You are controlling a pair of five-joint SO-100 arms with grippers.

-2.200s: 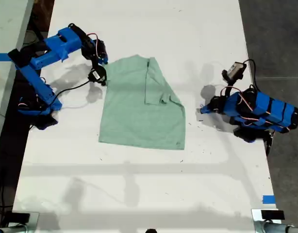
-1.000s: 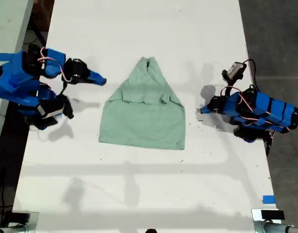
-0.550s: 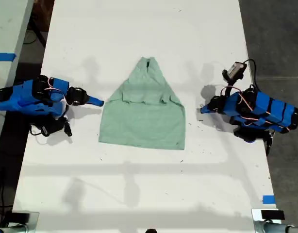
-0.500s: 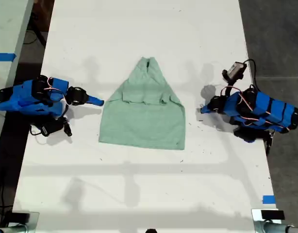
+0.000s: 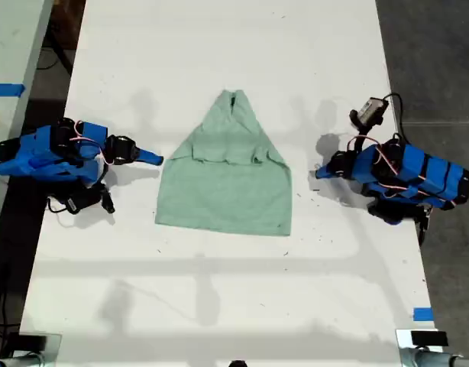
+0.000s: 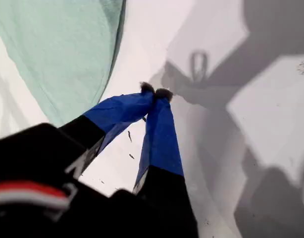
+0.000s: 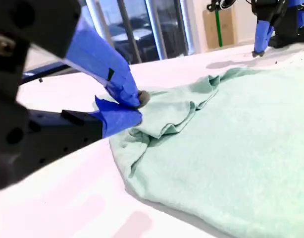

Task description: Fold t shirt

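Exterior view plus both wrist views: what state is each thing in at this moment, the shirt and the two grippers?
t shirt: lying flat on the table, both sleeves folded in, hem not yet folded up, held by neither gripper.
my first gripper: shut, empty, tips down at the table beside the shirt.
my second gripper: shut, empty, low at the shirt's edge.

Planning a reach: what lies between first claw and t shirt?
Only bare table separates my first claw from the t shirt, in the exterior view.
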